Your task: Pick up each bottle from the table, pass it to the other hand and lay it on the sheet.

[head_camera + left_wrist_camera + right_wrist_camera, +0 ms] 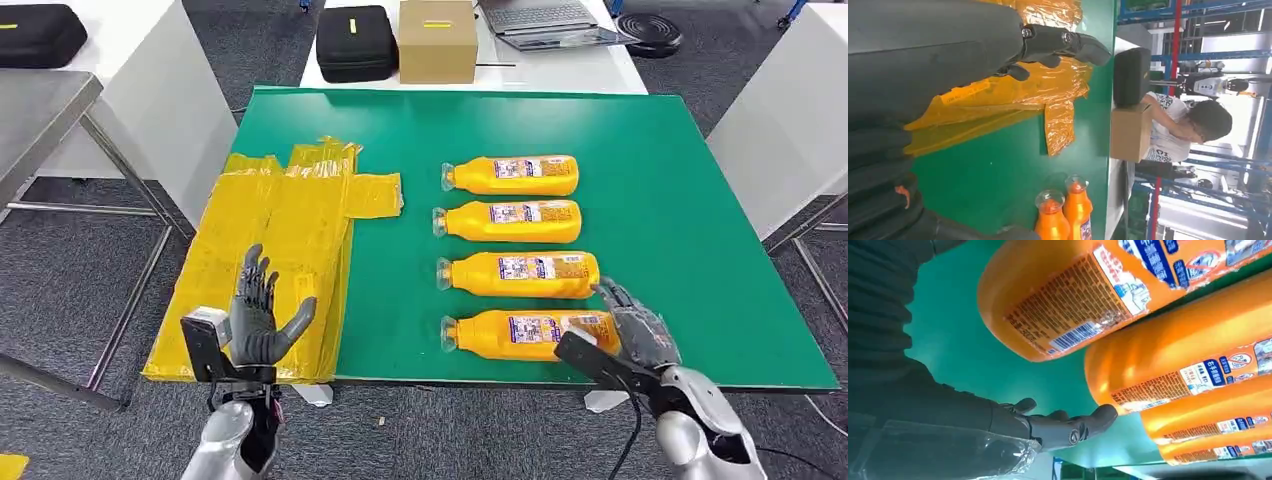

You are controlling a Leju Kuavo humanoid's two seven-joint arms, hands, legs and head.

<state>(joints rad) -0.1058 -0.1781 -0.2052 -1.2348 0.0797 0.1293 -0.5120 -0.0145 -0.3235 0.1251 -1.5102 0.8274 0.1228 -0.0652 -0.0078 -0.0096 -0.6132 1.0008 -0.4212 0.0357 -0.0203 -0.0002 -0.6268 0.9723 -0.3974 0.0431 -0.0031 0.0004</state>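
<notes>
Right hand [632,325] at 5 o'clock on the green table [690,210], fingers spread, holding nothing, at the base end of the nearest bottle [525,334]; contact unclear. Three more bottles [515,222] lie toward 12. Left hand [260,312] unclenched, empty, over yellow sheet [290,225] at 9. Cardboard box [437,40] and black case [356,42] at 12

Grey carpet floor [90,290]; white tables [560,65] behind w/ black case [356,43], cardboard box [437,40], laptop [545,20].
</notes>
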